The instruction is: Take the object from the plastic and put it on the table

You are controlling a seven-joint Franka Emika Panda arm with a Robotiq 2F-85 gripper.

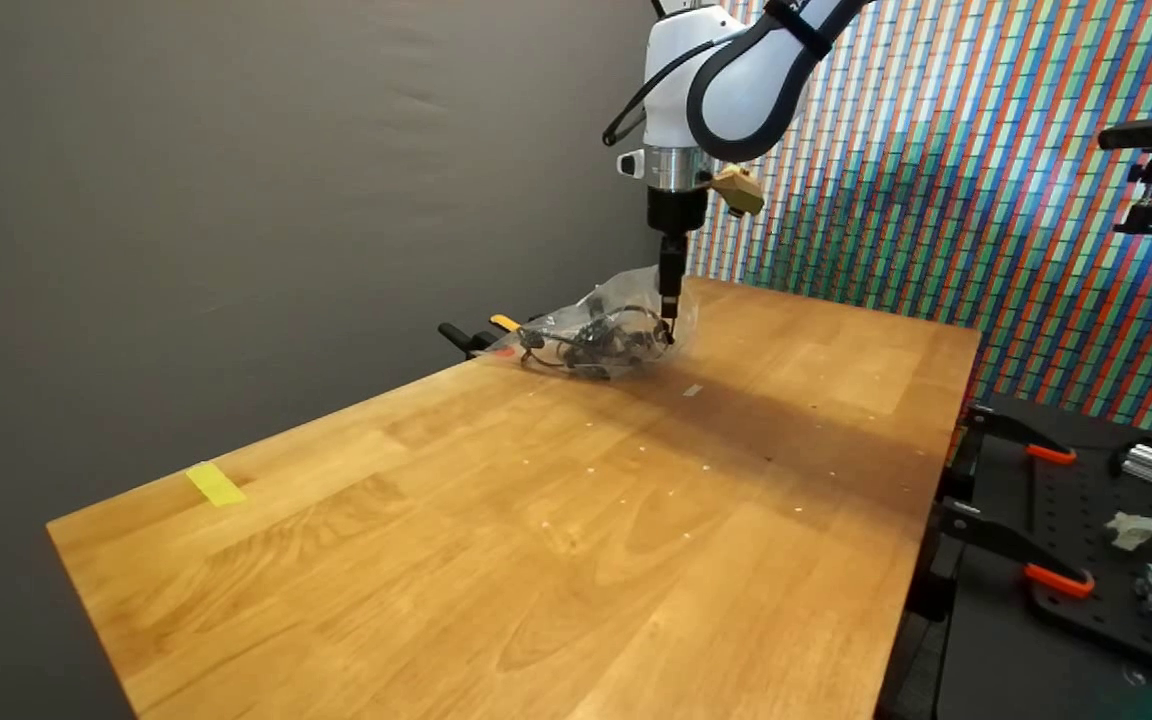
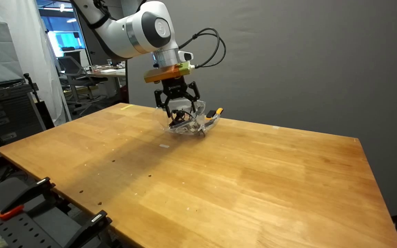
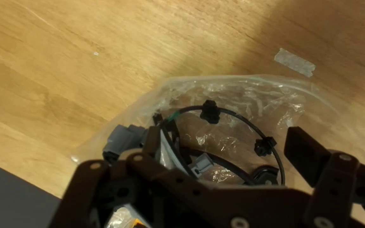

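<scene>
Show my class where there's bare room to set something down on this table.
Small marks aside, the table is bare from the yellow tape to the plastic bag, from the bag toward the striped screen, and from the pale strip to the orange-tipped clamps. Crowded: beside the grey wall, where the open pincer hangs at the bag of cables.

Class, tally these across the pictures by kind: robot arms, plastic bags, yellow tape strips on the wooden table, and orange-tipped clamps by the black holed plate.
Robot arm: 1
Plastic bag: 1
Yellow tape strip: 1
Orange-tipped clamps: 2
Total: 5
</scene>
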